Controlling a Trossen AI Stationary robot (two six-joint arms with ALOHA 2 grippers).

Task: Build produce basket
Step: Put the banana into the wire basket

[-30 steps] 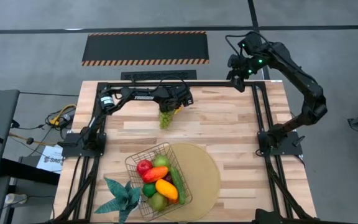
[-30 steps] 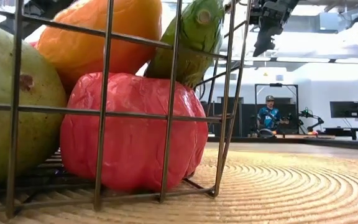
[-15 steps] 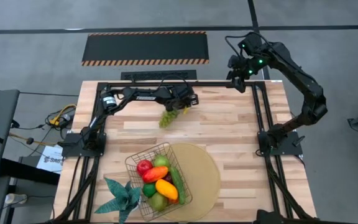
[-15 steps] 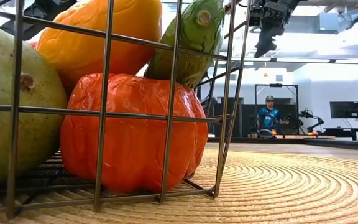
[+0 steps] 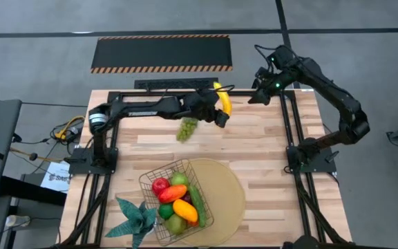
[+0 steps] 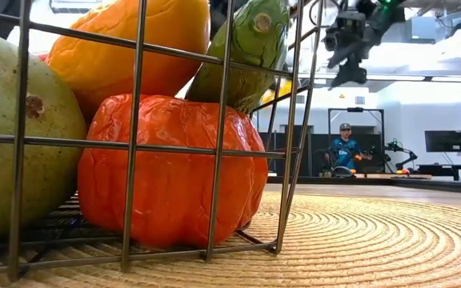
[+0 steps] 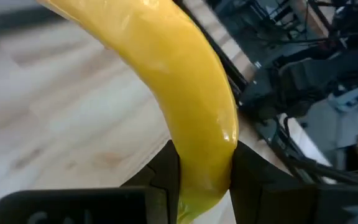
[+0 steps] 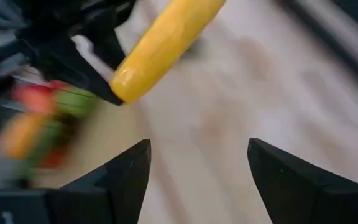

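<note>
The banana [image 5: 220, 101] is clenched at one end by the left gripper [image 5: 220, 116] above the desk's far side; the basket [image 5: 176, 202] lies well nearer. The right gripper [image 5: 254, 95], spread empty, hovers beside it.

Yellow banana [image 5: 220, 99]; green grapes [image 5: 186, 128] (blurred, probably); tan mat [image 5: 226, 190].

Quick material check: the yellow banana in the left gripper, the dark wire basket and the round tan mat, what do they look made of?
Yellow banana, clamped in the left gripper: likely smooth plastic or rubber; glossy highlight, uniform colour. Dark wire basket: thin metal rods in an open grid, dark coated finish. Round tan mat: woven fibre, perhaps straw or jute; concentric ribbed coils, matte.
</note>
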